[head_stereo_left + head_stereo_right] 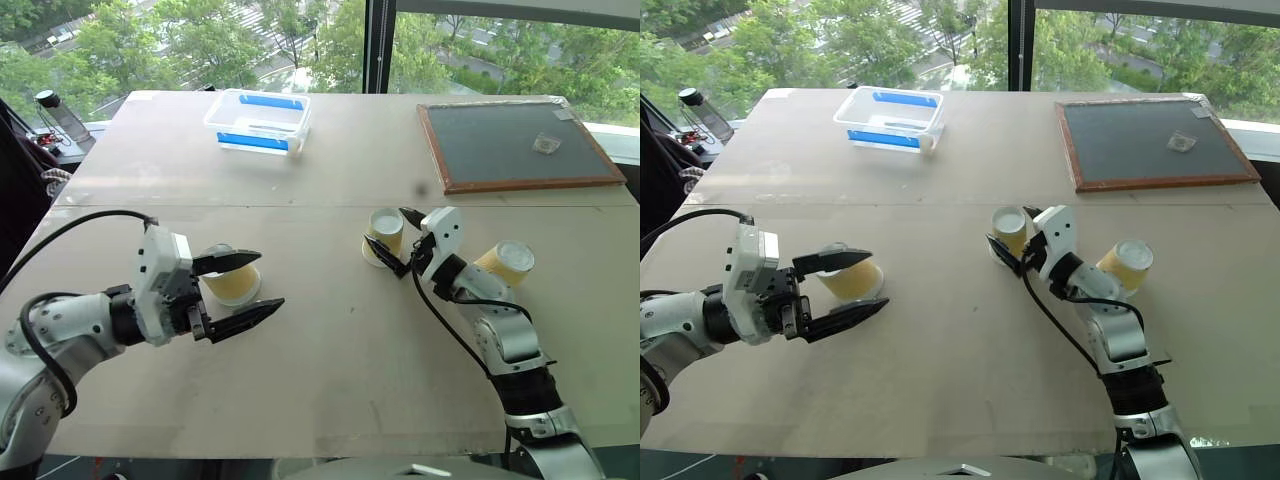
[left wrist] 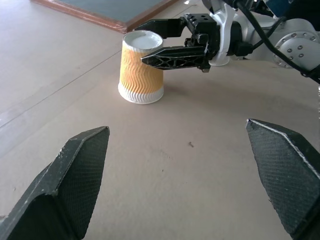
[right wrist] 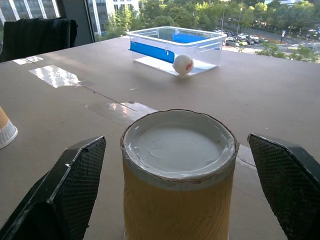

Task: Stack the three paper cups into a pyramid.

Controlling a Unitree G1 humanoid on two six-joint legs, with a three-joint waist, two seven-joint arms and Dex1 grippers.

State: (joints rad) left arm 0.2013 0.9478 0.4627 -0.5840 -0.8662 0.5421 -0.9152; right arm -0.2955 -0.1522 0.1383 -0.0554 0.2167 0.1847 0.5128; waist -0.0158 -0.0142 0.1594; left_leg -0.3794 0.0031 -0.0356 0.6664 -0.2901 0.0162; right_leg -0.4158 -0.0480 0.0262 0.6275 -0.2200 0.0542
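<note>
While both pincers stand spread and hold nothing, the 3 paper cups sit apart on the worktop (image 1: 330, 400), so no part of the pyramid exists yet.

Nearest, the left pincer (image 1: 243, 288) hovers with its black fingers wide, and cup 1 (image 1: 232, 285) sits just behind them, apparently standing upside down, though the fingers hide part of it. A careless sweep here could knock that cup away across the bare worktop.

Further in, the right pincer (image 1: 400, 242) has its fingers on either side of cup 2 (image 1: 385, 234), which stands upside down, white base up. These jaws are not closed on it. If they shut off-centre or too hard, the thin paper wall may buckle, or the cup may tip and skid. One finger arriving first would push it sideways.

Just to the right of that arm, cup 3 (image 1: 506, 262) stands upside down, near the forearm; a swing of the arm could knock it toward the worktop's edge.

Farther back stand the clear box (image 1: 258, 121) and the framed board (image 1: 520, 145), well apart from everything.
</note>
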